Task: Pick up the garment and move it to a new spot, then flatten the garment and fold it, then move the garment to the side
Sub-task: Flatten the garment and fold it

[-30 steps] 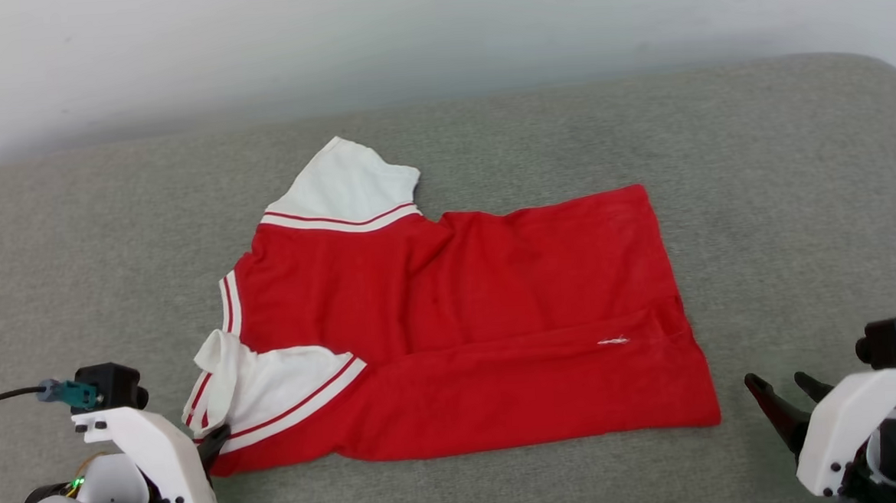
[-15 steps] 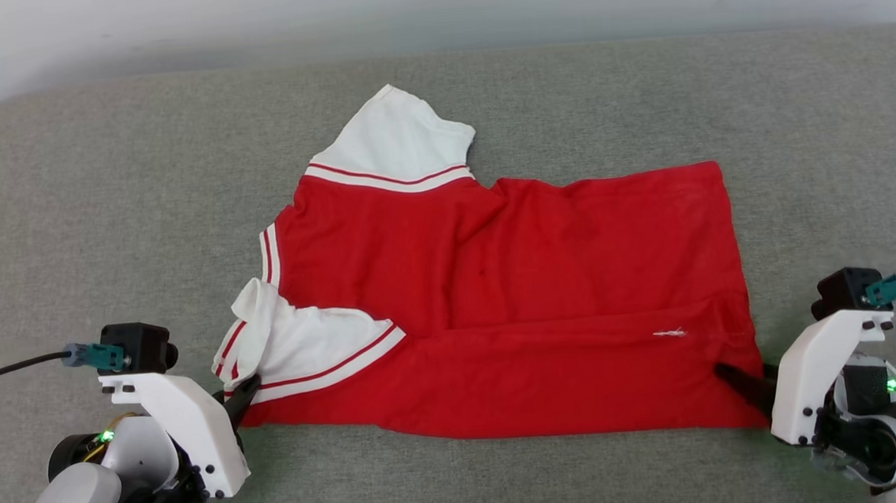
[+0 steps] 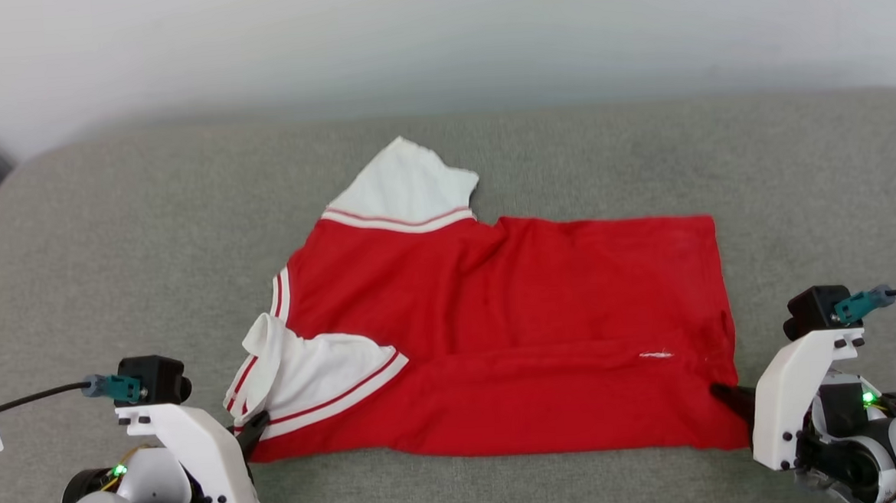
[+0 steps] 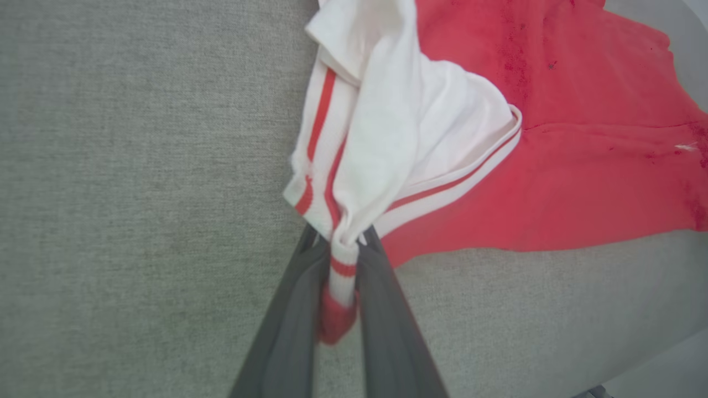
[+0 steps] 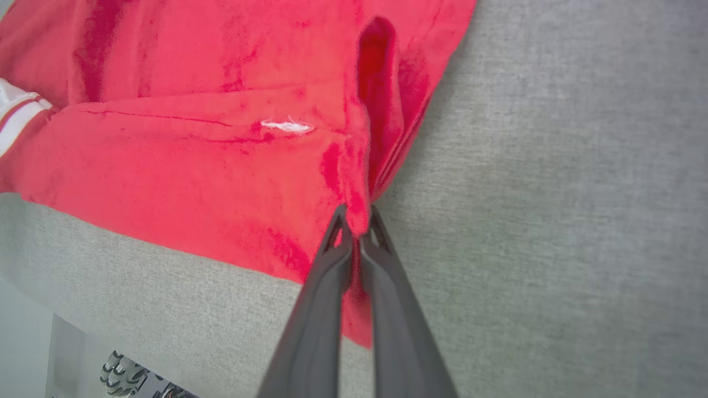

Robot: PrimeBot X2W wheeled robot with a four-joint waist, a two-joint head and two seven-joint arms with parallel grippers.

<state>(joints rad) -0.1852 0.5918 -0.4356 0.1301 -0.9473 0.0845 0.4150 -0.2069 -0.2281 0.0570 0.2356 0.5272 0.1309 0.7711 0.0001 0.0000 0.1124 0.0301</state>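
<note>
The garment (image 3: 513, 332) runs left–right, sleeves (image 3: 406, 185) leftward — left gripper (image 3: 254, 429) and right gripper (image 3: 720, 392) each clamp a near corner.

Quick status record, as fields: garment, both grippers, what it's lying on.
surface: grey fabric cushion
garment: red, spread on the cushion, near edge folded over, no print showing
left gripper: shut on striped trim of near white sleeve
right gripper: shut on the hem, close to the near corner
far sleeve: white, lying flat
</note>
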